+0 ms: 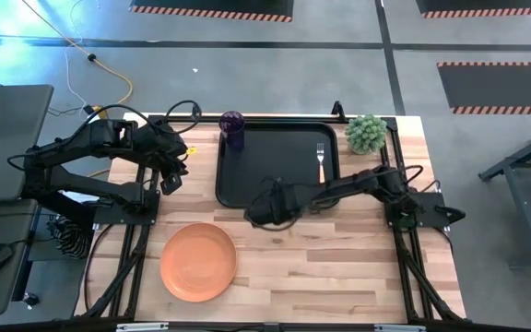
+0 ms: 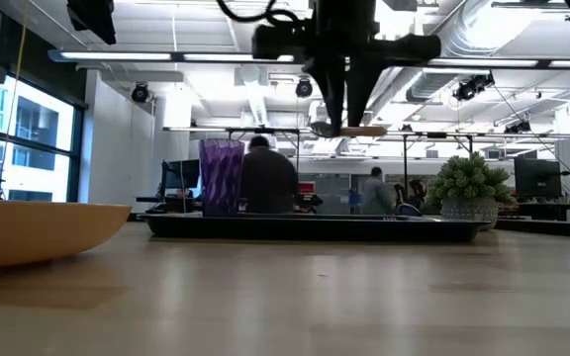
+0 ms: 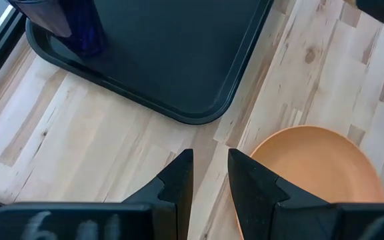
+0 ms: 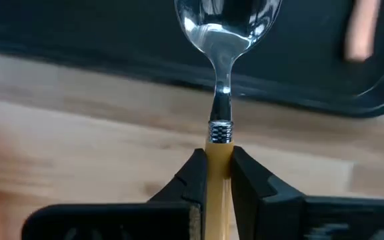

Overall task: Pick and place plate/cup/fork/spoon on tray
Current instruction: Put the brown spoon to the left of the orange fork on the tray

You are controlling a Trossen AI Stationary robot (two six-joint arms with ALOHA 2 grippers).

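The black tray (image 1: 275, 175) lies at the table's far middle. The purple cup (image 1: 232, 129) stands in its far left corner. The fork (image 1: 320, 161) lies on its right side. The orange plate (image 1: 198, 261) rests flat on the table near the left front. My right gripper (image 1: 267, 207) is over the tray's near edge, shut on the spoon (image 4: 222, 40). My left gripper (image 1: 171, 175) hangs over the table left of the tray, empty, with a narrow gap between its fingers (image 3: 210, 175). My right gripper pinches the spoon's orange-tan handle (image 4: 219, 157) between its two fingers, just behind the metal neck. The fingers come from above. The spoon sticks out ahead of them, its bowl (image 4: 227, 23) over the tray's edge, lifted clear and about level (image 2: 356, 130).
A green bushy plant (image 1: 367, 134) stands at the table's far right corner, beside the tray. Bare wood lies between the plate and the tray (image 3: 112, 133). People show in the room beyond the table (image 2: 265, 178).
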